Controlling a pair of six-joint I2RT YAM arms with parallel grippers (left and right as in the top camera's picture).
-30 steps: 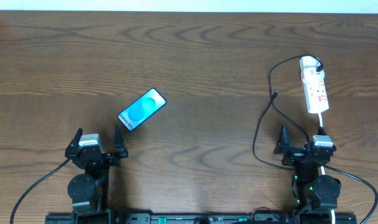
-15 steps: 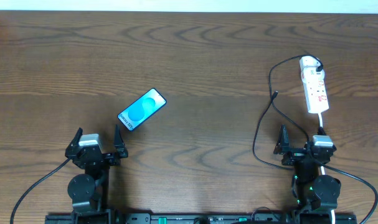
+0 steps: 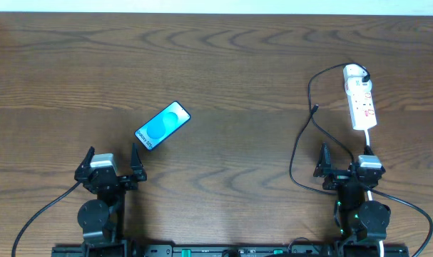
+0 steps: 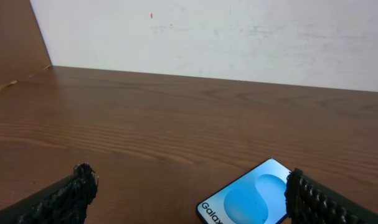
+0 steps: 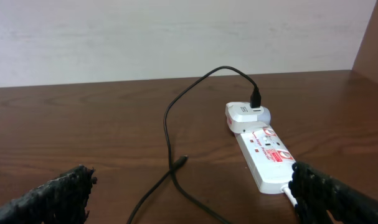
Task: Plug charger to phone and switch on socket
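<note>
Change: nothing differs from 1 s ago; both arms sit parked at the near edge, so the task looks unstarted.
Left gripper point(image 3: 111, 158): spread wide, empty.
Right gripper point(image 3: 344, 158): spread wide, empty.
Phone point(image 3: 162, 126): flat, left of centre, just beyond the left gripper; long axis diagonal, lettered end nearest that gripper.
Charger point(image 3: 299, 143): plugged at the socket's far end; its free connector tip point(image 3: 314, 109) lies left of the socket.
Socket point(image 3: 359, 96): far right; long axis runs away from the robot.
</note>
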